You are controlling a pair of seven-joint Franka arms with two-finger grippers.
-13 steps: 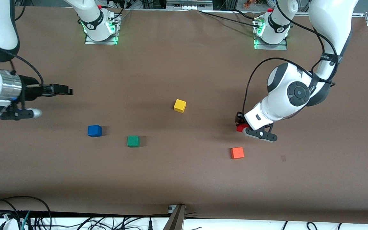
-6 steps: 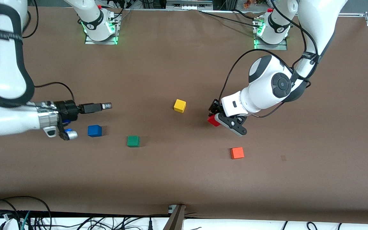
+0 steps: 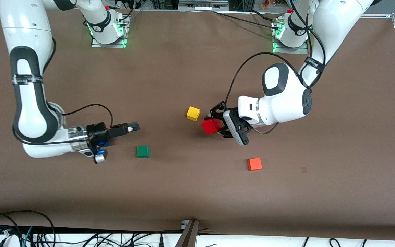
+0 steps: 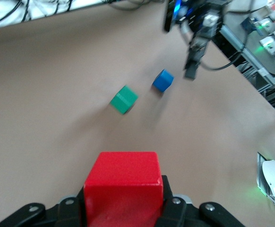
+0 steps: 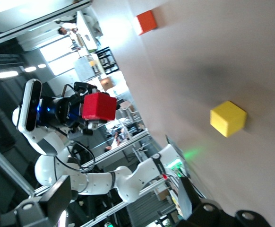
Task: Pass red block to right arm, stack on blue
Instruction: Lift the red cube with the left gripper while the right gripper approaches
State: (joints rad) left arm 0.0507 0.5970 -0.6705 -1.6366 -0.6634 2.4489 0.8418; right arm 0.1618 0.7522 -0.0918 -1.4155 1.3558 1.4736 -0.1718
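Brown table — left tool pinching red block aloft, level; right tool spread.

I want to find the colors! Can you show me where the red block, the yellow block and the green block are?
red block (image 3: 211,126), front view, on its top face.
yellow block (image 3: 193,113), front view, on its top face.
green block (image 3: 143,151), front view, on its top face.
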